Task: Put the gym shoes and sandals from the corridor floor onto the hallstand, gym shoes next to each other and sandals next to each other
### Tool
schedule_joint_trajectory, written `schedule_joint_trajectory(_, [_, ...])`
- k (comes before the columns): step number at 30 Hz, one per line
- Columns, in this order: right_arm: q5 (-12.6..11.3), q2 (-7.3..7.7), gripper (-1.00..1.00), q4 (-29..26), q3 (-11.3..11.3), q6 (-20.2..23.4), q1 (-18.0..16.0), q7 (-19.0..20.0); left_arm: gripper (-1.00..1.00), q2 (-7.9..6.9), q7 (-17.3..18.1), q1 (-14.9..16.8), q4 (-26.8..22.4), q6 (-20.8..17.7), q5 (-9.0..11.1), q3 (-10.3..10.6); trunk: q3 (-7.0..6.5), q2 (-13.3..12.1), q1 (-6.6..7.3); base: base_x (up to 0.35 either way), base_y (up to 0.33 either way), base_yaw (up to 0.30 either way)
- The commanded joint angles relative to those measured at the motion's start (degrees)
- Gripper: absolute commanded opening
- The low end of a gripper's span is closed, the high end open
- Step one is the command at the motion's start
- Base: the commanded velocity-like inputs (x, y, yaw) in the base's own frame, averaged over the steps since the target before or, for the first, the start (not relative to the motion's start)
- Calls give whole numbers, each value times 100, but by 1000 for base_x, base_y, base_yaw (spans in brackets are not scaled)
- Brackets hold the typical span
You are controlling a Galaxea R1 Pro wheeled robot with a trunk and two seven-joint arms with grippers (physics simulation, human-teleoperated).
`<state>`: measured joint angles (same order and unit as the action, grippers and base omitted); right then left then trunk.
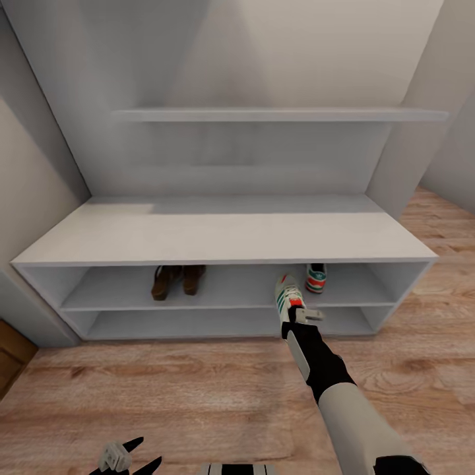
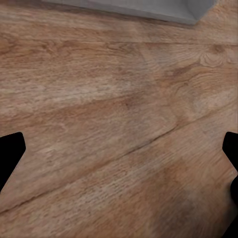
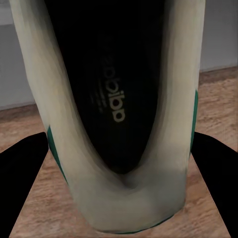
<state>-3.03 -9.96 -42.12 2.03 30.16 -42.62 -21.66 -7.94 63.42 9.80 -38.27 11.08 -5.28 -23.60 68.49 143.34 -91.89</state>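
Soft, even light falls from above, with no glare. The pale grey two-tier shoe rack [image 1: 224, 231] reads bright on top, while its open shelves sit in mild shadow. The light brown wood-plank floor [image 1: 198, 389] is evenly lit. Renders look slightly soft; the right wrist view's close white sneaker [image 3: 119, 119] is blurred.

My right arm [image 1: 349, 402]: matte white shell on the forearm, then a black wrist section with a pale grey inset panel on its side. Right gripper [image 1: 305, 315] is light grey at the base with dark fingers. In the right wrist view the fingers [image 3: 22, 168] are plain flat black wedges, no markings. Left gripper [image 1: 128, 455]: black pointed fingers on a ribbed light grey block. In the left wrist view its fingertips [image 2: 11, 148] are matte black too. White-and-dark chassis edge [image 1: 236, 469] shows below.
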Motion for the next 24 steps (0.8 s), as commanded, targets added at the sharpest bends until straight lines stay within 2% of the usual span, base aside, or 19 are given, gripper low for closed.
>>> schedule_joint_trajectory(1, [-31,-4,-100,-7,8,16,-2,-23,100,4,18,4,-5,47,-58,-30,5,2,-1,250,-148,0])
schedule_joint_trajectory(9, [-31,-4,-100,-7,2,17,-3,-23,100,-10,20,6,-5,44,-53,-30,5,2,-1,78,-31,0])
schedule_joint_trajectory(15, [-31,-4,-100,-7,1,17,-1,-23,100,5,20,5,1,42,-52,-30,5,2,-1,232,-1,0])
schedule_joint_trajectory(21, [-31,-4,-100,-7,6,16,-2,-23,100,3,21,4,3,45,-52,-30,5,2,-1,47,0,0])
schedule_joint_trajectory(24, [-31,-4,-100,-7,8,16,-3,-23,100,6,18,6,4,44,-52,-30,5,2,-1,222,0,0])
